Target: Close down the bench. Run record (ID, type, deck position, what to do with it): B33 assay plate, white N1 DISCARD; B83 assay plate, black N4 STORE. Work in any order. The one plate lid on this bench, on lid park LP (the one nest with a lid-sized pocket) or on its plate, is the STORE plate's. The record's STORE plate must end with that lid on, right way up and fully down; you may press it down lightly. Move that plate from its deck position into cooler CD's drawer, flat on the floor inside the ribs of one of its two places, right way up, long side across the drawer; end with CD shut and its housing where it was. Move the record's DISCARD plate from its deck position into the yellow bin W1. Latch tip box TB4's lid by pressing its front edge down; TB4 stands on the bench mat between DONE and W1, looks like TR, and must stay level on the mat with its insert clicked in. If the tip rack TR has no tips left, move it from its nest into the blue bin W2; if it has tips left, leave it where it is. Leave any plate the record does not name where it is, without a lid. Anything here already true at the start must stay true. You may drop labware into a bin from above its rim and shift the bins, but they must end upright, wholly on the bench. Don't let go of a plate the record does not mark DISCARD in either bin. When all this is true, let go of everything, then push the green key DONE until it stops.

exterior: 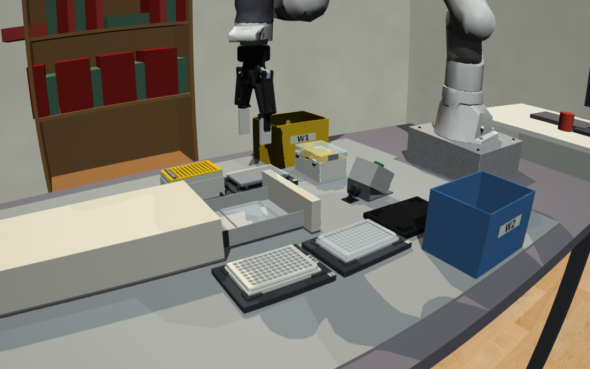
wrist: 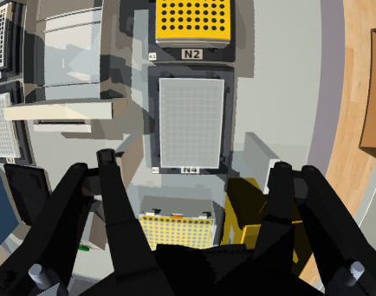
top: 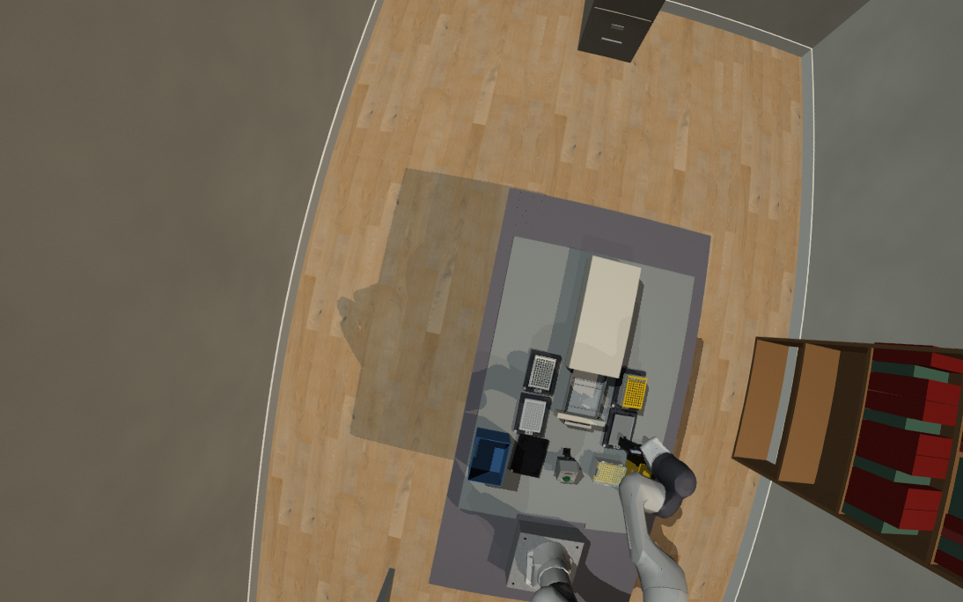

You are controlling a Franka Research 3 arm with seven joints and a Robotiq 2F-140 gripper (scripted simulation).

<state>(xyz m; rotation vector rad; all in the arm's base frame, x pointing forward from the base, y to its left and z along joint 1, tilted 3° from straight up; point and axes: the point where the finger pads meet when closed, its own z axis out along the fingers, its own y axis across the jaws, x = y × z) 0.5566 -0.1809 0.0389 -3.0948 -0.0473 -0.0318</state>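
My gripper (exterior: 255, 128) is open and empty, hanging high above the bench between the N4 nest and the yellow bin W1 (exterior: 292, 136). In the wrist view my fingers frame the near end of the N4 plate (wrist: 191, 122), a dark plate that lies in its nest under a pale grey lid. Tip box TB4 (exterior: 320, 160) with a clear lid stands beside W1. Cooler CD (exterior: 90, 229) has its drawer (exterior: 260, 206) pulled out. Two pale plates (exterior: 272, 268) (exterior: 356, 238) sit on nests at the front.
The blue bin W2 (exterior: 478, 220) stands at the front right. An empty black nest (exterior: 398, 214) lies beside it. The grey DONE key block (exterior: 370, 178) stands between TB4 and that nest. The arm's base (exterior: 464, 147) is behind.
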